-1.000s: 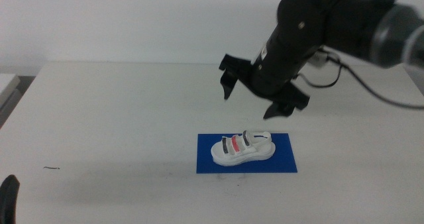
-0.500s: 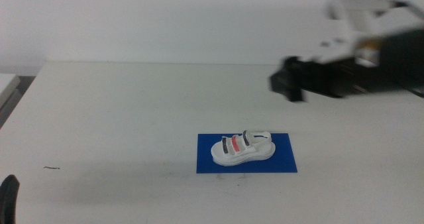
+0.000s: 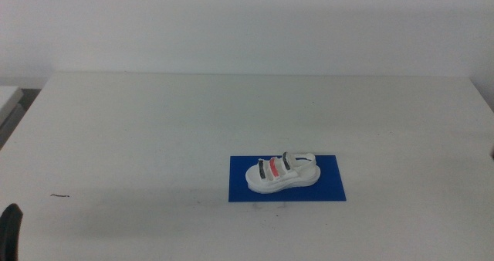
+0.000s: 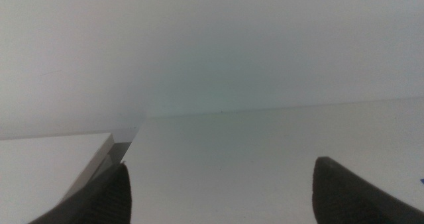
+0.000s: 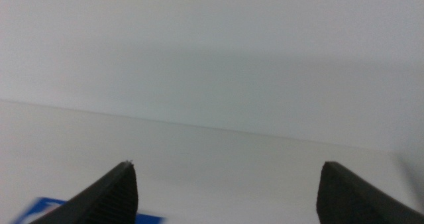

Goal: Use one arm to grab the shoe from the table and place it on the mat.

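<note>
The white shoe (image 3: 282, 172) with dark and red straps lies on its sole on the dark-blue mat (image 3: 328, 185), near the middle of the white table (image 3: 154, 130). No arm is over the table in the middle view. The left gripper (image 3: 9, 228) shows only as a dark tip at the bottom left edge. In the left wrist view the left gripper (image 4: 222, 191) is open and empty over bare table. In the right wrist view the right gripper (image 5: 225, 191) is open and empty, with a corner of the mat (image 5: 53, 211) beside one jaw.
A small dark mark (image 3: 60, 195) lies on the table at the left. A second white surface (image 4: 46, 161) stands beyond the table's left edge, with a gap between them. A white wall rises behind the table.
The right arm, which hovered open above the shoe, has pulled away to the right and left the middle view. The shoe stays on the mat.
</note>
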You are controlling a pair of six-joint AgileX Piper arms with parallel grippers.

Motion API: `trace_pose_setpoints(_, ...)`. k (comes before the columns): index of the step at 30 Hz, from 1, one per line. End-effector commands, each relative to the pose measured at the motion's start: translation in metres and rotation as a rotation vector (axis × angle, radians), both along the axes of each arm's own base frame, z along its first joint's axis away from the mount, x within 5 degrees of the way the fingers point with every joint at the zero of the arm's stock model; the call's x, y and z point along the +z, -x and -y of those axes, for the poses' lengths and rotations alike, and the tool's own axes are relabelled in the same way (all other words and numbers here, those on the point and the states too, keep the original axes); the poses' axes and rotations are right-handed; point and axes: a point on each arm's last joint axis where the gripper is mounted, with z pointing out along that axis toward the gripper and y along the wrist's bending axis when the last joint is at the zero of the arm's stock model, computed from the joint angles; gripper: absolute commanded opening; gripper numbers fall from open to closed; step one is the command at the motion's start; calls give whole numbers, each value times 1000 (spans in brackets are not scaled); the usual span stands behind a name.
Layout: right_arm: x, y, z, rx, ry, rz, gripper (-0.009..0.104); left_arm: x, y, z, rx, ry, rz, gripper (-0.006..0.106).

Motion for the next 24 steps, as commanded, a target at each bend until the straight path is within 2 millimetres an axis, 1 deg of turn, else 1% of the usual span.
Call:
trace_pose_setpoints(1, -9, 13, 9, -60, 69, 69, 81, 1, 0, 0, -2, 5, 7, 94)
trace_pose_setpoints(5, -30, 31, 17, -137, 88, 115, 81, 1, 0, 0, -2, 5, 7, 94)
trace_pose_setpoints(11, -67, 43, 19, -155, 81, 124, 81, 1, 0, 0, -2, 5, 7, 94)
trace_pose_setpoints(13, -67, 46, 19, -158, 63, 136, 81, 1, 0, 0, -2, 5, 7, 94)
trace_pose_setpoints(14, -71, 47, 20, -159, 65, 97, 81, 1, 0, 0, -2, 5, 7, 94)
trace_pose_setpoints(15, -72, 49, 20, -159, 66, 93, 81, 1, 0, 0, -2, 5, 7, 94)
trace_pose_setpoints(24, -74, 49, 20, -159, 65, 71, 81, 1, 0, 0, -2, 5, 7, 94)
